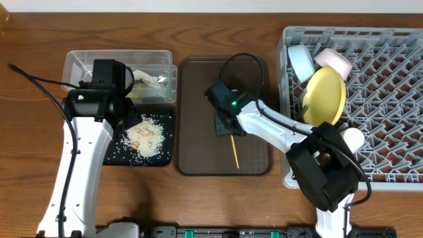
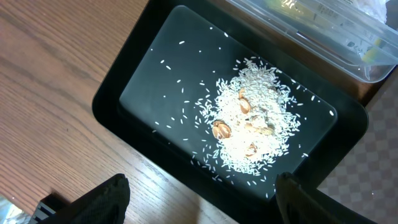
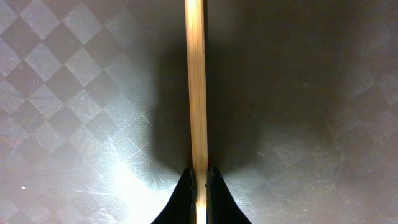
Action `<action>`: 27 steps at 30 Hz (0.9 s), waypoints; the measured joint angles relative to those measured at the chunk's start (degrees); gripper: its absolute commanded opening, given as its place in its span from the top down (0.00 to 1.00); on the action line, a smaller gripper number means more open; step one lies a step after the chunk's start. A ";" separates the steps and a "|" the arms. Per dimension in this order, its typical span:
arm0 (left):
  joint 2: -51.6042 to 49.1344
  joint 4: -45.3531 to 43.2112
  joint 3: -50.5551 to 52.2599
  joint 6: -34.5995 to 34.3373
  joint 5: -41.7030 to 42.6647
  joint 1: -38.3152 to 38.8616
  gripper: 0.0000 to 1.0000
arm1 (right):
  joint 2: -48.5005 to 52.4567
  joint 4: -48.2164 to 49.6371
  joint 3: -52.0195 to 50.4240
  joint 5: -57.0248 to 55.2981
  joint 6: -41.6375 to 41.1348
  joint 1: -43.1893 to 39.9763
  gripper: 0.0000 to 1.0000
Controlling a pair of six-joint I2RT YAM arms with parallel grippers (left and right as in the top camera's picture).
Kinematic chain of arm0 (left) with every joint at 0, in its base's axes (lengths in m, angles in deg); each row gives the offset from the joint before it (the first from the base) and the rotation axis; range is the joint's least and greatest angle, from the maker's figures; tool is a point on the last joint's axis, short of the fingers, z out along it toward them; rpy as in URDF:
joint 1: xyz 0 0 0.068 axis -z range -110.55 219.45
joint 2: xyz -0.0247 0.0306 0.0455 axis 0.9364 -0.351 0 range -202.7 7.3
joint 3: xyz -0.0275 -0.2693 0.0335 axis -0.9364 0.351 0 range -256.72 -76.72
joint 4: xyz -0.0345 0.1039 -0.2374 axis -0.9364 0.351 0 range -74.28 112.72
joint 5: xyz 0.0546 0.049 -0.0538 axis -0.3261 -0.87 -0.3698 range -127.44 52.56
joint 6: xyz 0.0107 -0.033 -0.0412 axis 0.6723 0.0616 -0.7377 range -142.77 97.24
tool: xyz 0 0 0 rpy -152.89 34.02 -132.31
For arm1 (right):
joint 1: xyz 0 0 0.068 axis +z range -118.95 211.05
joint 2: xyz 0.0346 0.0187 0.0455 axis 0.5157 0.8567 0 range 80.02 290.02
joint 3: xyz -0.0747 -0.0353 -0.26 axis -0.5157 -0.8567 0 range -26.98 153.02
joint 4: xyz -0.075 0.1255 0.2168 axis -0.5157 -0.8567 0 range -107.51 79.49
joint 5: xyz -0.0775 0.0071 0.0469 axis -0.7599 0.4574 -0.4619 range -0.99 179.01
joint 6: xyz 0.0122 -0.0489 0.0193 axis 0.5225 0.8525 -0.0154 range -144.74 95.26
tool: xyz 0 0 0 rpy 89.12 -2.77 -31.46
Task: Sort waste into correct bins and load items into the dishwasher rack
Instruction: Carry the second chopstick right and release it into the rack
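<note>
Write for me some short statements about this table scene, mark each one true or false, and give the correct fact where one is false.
1. The rice lies in the black tray. True.
2. The yellow plate lies flat on the brown tray. False: it stands on edge in the rack.
3. The right claw is shut on a chopstick. True.
4. The left claw holds a wrapper. False: it is open and empty above the black tray.
</note>
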 measured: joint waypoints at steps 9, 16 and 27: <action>0.00 0.02 0.00 0.00 0.02 0.00 0.22 | -10.19 -4.17 -0.26 -0.17 4.46 -5.99 0.99; 0.00 -0.02 0.00 -0.04 0.20 0.00 0.18 | -26.05 -13.49 0.22 -0.92 10.95 -17.33 0.99; 0.00 -2.71 0.00 0.85 5.84 0.20 0.12 | -25.24 -17.35 -2.25 4.13 22.25 -29.38 0.92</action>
